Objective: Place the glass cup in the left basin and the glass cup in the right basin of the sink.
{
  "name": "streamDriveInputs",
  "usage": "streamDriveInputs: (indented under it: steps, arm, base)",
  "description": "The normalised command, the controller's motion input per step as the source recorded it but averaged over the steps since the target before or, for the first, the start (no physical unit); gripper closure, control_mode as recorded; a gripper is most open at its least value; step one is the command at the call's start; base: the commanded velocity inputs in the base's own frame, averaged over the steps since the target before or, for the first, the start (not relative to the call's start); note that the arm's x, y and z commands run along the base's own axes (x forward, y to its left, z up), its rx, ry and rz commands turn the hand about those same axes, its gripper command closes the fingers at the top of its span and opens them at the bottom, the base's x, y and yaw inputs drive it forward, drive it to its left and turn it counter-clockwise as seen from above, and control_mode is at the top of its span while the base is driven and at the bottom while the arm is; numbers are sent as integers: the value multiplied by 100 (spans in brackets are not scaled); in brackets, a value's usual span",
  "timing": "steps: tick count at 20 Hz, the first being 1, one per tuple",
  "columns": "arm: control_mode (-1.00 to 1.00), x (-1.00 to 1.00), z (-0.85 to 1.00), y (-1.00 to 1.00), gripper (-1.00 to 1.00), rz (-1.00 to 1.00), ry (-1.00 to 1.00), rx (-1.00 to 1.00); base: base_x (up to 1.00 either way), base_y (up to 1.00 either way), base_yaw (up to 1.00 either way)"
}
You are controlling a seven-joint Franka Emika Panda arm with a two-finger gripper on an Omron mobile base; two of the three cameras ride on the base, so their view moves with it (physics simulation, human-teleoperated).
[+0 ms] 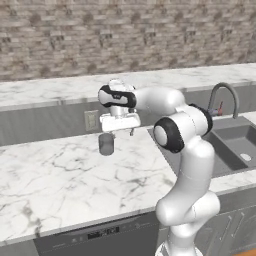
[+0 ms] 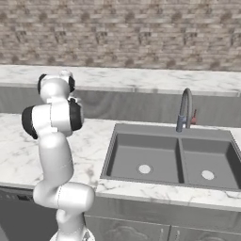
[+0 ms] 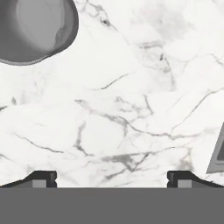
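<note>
Approaching the first cup (image 3: 33, 28), we judge: it sits at the hand view's upper left, on the counter (image 1: 60, 170) at centre left of the left base view. Gripper (image 3: 112, 178): wide, empty. Next: shift over the cup, descend. Sink (image 2: 172, 162) at lower right of the right base view. Writing: none legible.

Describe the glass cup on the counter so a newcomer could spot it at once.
Start at the dark double sink set in the white marble counter, then look along the counter away from it. The glass cup stands upright under the open gripper, a small grey see-through tumbler.
</note>
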Motion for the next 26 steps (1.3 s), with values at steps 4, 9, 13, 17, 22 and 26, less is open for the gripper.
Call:
streamDriveInputs:
  steps: [4,9,13,17,22,26]
  arm:
    - [-100,16,-16,0,-100,0,6,-1]
    - [-100,15,-16,4,-100,0,5,0]
    - [-100,18,-14,8,-100,0,3,0]
    - [-100,15,-12,7,-100,0,0,0]
    - [-100,14,-14,5,-100,0,0,0]
    - [-100,12,-13,4,-100,0,0,0]
  base:
    - [0,0,0]
    - [0,0,0]
    - [0,0,0]
    - [0,0,0]
    - [0,0,0]
    - [0,0,0]
